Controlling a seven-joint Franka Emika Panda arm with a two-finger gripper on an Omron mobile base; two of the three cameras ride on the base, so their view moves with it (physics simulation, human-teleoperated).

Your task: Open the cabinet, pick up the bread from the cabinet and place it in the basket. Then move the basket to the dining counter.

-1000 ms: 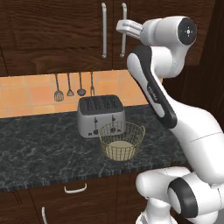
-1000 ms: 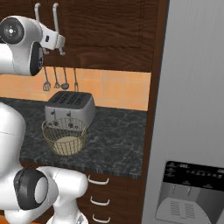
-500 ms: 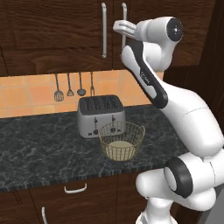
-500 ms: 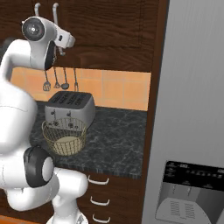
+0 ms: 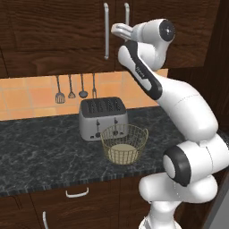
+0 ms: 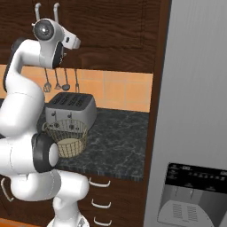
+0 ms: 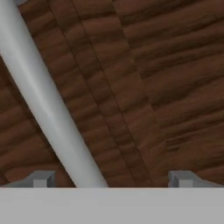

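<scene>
Silver bar handle [image 7: 48, 109] is now lying between the wide-apart fingertips [image 7: 41, 178] of the gripper [image 7: 109, 179], the hand having closed in on the cabinet [image 5: 53, 36] over the last second; a squeeze and pull looks like the next move. Both doors are sitting shut, so the bread, presumably inside, is hidden. Below, the basket [image 5: 124, 144] is waiting empty on the black granite worktop [image 5: 40, 152], just in front of the toaster [image 5: 102, 118]. Utensils [image 5: 70, 87] are hanging farther back, and the fridge [image 6: 195, 111] is standing to the right, perhaps limiting the door's swing.
</scene>
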